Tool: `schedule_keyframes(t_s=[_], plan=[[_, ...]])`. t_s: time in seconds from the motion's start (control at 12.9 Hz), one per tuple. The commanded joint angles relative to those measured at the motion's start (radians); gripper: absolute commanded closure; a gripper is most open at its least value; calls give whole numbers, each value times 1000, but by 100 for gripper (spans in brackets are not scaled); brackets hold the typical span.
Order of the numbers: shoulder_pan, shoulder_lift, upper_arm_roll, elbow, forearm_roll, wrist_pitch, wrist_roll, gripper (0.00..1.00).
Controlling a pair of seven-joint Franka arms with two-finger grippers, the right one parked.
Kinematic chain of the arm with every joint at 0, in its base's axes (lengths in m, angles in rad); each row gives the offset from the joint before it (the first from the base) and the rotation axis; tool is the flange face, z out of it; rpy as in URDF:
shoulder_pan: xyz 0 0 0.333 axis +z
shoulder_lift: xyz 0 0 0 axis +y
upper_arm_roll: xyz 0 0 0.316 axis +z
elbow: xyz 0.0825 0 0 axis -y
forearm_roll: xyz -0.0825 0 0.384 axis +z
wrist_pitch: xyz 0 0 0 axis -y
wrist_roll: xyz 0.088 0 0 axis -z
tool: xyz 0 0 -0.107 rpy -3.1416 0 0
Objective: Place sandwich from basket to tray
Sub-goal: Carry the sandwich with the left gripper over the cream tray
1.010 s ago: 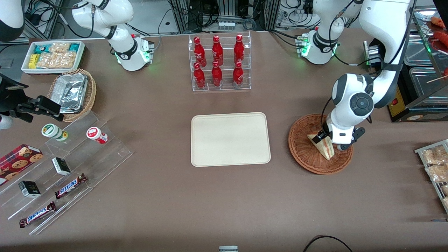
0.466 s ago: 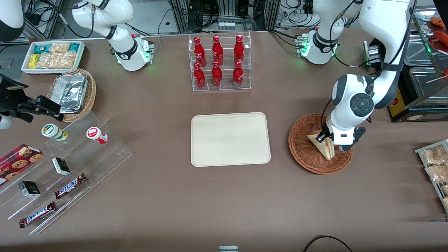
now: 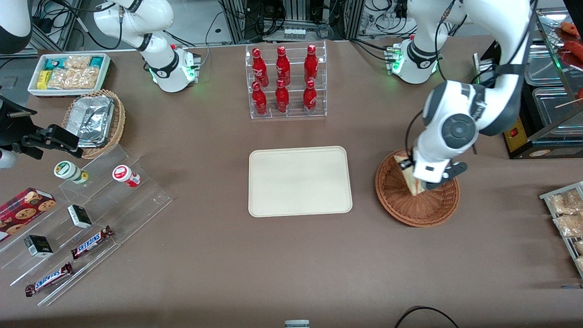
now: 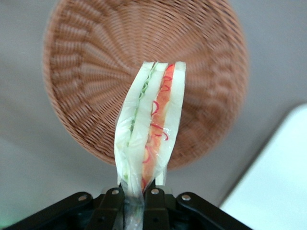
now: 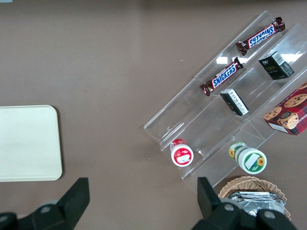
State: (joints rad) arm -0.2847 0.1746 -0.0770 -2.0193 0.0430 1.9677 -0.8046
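My gripper (image 3: 415,175) is shut on the sandwich (image 3: 411,183), a wrapped pale wedge with red, orange and green layers, and holds it lifted above the reddish-brown wicker basket (image 3: 401,207). In the left wrist view the sandwich (image 4: 151,129) hangs pinched between the gripper (image 4: 135,201) fingers over the basket (image 4: 96,86), which holds nothing else. The cream tray (image 3: 299,180) lies flat on the table beside the basket, toward the parked arm's end; a corner of the tray (image 4: 283,182) shows in the wrist view, and it also shows in the right wrist view (image 5: 26,143).
A clear rack of red bottles (image 3: 286,82) stands farther from the front camera than the tray. A tan basket with foil containers (image 3: 93,120), a white snack bin (image 3: 68,73) and clear stepped shelves (image 3: 86,218) lie toward the parked arm's end. Snack packets (image 3: 565,214) lie at the working arm's end.
My gripper has risen with the sandwich, lifting it off the basket floor, and has shifted slightly toward the tray. The basket has stayed in place.
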Motion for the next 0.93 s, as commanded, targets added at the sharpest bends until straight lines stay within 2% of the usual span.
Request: schedule_keyframes(t_s=[0.0, 0.08, 0.39, 0.62, 0.85], plan=[[-98, 16, -3, 16, 0, -12, 12, 94], [-128, 31, -4, 39, -3, -7, 10, 93], [-276, 222, -4, 252, -9, -7, -11, 93], [-356, 356, -4, 397, -55, -4, -99, 93], [-418, 425, -4, 450, -54, 45, -188, 93]])
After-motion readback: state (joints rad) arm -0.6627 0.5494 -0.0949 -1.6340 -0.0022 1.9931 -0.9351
